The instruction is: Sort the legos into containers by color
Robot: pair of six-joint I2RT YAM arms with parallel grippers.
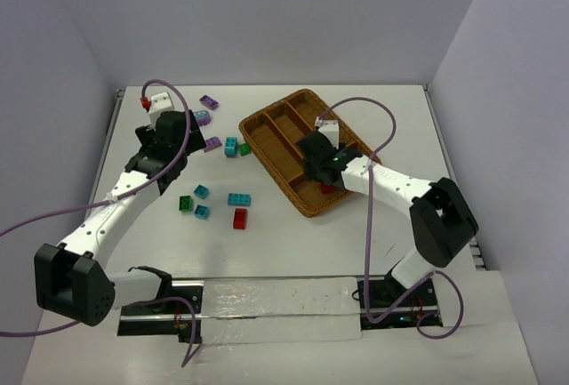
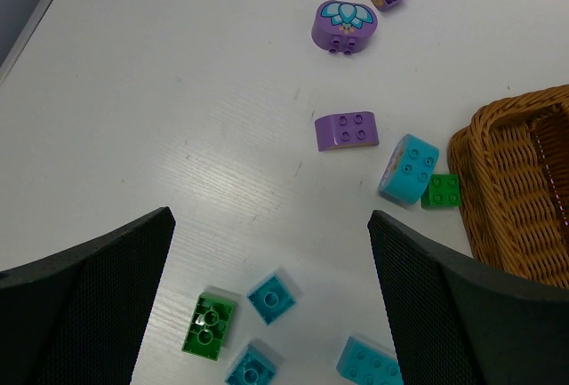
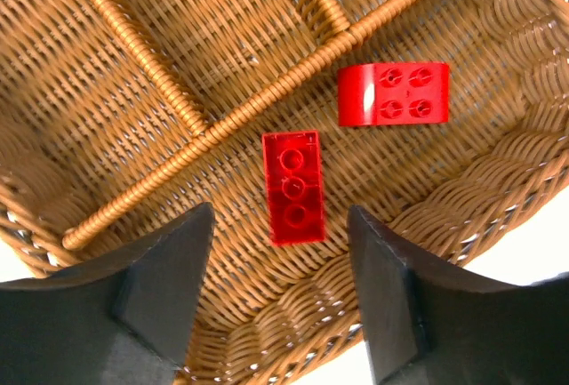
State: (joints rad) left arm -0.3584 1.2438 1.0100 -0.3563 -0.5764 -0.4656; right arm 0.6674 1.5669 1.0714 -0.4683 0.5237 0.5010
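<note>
1. Right tool [image 3: 278, 229]: jaws wide, empty, over the tray's [image 3: 480, 189] crosswise compartment.
2. Two red bricks [image 3: 294, 187] lie in that compartment, near each other, not touching.
3. Left tool [image 2: 271, 225]: wide, empty, above the surface [image 2: 160, 92].
4. Loose on the surface: purple brick [image 2: 347, 130], teal brick [image 2: 409, 169], green brick [image 2: 442, 191] just beside the tray; lone red brick [image 1: 240, 218] nearer the arms.

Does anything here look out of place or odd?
Nothing broken. The wicker tray sits askew on the table, with loose bricks scattered left of it; two red bricks lie in its crosswise compartment.
</note>
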